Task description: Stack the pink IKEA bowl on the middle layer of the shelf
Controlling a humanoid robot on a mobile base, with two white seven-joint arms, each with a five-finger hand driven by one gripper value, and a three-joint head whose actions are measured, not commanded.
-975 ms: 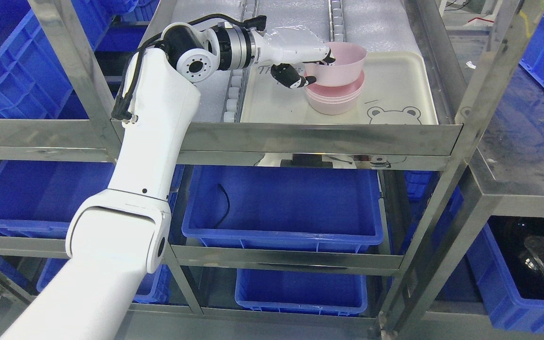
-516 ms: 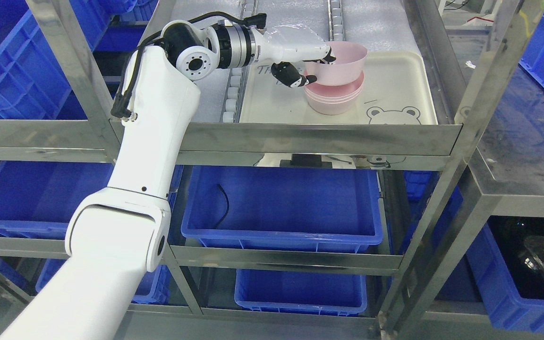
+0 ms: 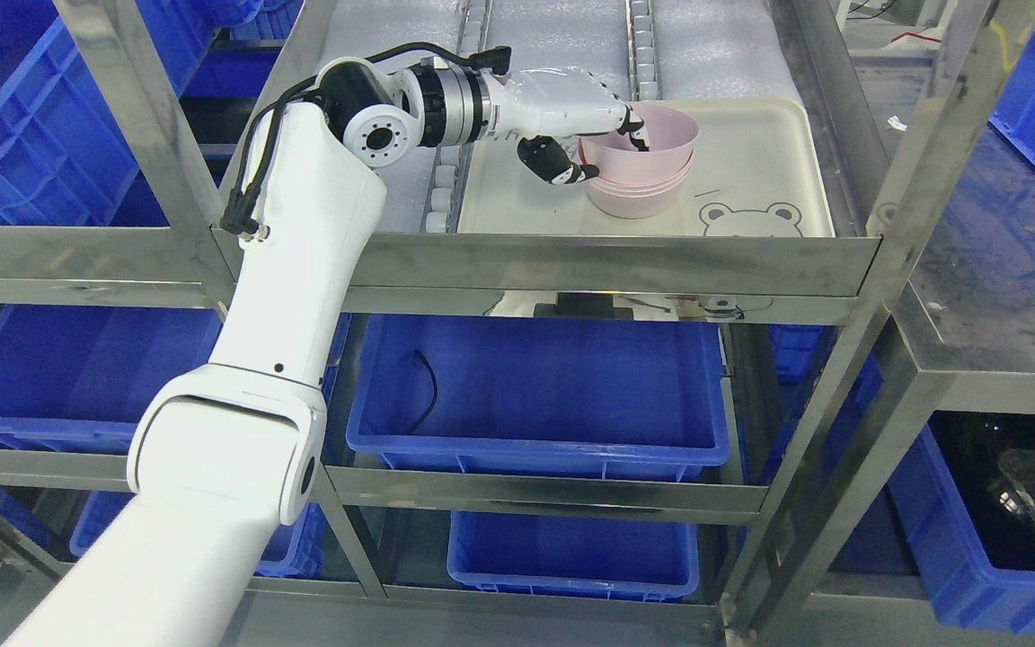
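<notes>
the left hand (image 3: 591, 144) is open at the near rim of the pink bowl (image 3: 648, 142), nested in the pink stack (image 3: 639, 193) on the cream tray (image 3: 751, 171); fingers partly hidden inside the bowl.

Left hand (image 3: 591, 135) on the pink bowl (image 3: 652, 144), nested in the bowl stack (image 3: 639, 196) on the cream tray (image 3: 751, 171).

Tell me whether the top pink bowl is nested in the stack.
Nested: top pink bowl sits low inside the stack, left robot hand open at its rim.
</notes>
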